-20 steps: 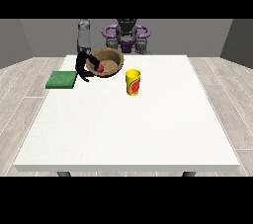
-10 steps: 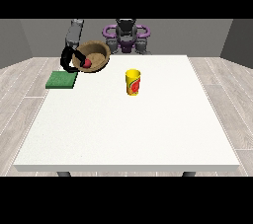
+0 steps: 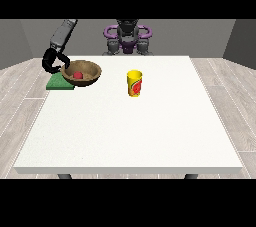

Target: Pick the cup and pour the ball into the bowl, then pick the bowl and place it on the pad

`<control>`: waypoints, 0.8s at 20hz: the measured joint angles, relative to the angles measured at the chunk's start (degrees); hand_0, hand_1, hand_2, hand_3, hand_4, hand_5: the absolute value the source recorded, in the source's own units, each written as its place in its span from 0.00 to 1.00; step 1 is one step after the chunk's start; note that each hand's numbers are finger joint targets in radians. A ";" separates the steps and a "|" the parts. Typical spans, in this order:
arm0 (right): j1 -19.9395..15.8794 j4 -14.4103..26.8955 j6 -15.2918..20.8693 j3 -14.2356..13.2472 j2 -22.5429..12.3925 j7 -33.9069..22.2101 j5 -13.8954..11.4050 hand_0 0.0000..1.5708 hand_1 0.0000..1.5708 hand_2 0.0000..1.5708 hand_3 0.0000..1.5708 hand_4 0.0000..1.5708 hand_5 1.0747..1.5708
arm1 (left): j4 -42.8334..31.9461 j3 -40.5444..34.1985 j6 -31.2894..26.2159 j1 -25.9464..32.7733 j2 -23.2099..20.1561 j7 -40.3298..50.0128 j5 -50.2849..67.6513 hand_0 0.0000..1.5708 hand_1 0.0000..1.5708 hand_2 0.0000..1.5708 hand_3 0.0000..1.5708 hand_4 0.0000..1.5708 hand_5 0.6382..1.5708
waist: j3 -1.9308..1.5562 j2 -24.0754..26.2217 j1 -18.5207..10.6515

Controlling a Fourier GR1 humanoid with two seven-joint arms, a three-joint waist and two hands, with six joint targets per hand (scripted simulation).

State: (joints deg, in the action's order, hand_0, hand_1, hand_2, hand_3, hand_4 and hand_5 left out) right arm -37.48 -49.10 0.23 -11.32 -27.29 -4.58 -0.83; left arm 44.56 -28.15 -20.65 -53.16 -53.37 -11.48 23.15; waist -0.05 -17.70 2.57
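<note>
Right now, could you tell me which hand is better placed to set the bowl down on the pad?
The robot's right hand, at the view's left: it already holds the bowl by its rim, partly over the green pad. The other hand does not show.

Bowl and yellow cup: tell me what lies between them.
Nothing: in the front view only bare white table separates the bowl from the yellow cup.

Hand [image 3: 56, 61] at the view's left gripping bowl [image 3: 82, 73] over pad [image 3: 59, 83]

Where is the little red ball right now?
In the front view, the red ball lies inside the brown bowl at the table's far left, over the green pad, beside the hand at the view's left.
</note>
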 measured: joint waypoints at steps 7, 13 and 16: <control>-1.72 6.70 -5.29 -6.09 -5.76 6.43 3.92 1.00 1.00 1.00 0.50 0.82 0.96 | 3.11 -0.61 0.96 -0.90 -1.86 0.31 0.84 0.00 0.00 0.00 0.00 0.13 0.96 | -0.03 -4.27 -1.03; -3.05 13.72 -6.66 -8.50 -9.67 12.90 3.53 1.00 1.00 1.00 0.13 0.82 0.97 | 9.06 -0.14 2.62 -2.69 -2.32 4.04 2.55 0.00 0.00 0.00 0.00 0.00 0.96 | -0.08 -7.42 -2.69; -3.06 16.97 -8.16 -9.68 -11.84 16.05 3.60 1.00 1.00 1.00 0.38 0.81 0.98 | 12.08 -0.28 3.21 -2.34 -2.02 5.53 3.80 0.00 0.00 0.00 0.00 0.00 0.96 | -0.10 -8.34 -3.24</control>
State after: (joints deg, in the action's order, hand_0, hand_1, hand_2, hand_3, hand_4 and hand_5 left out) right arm -40.54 -32.13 -7.93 -20.99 -39.13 11.46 2.77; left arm 56.64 -28.43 -17.43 -55.50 -55.39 -5.94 26.95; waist -0.15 -26.04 -0.66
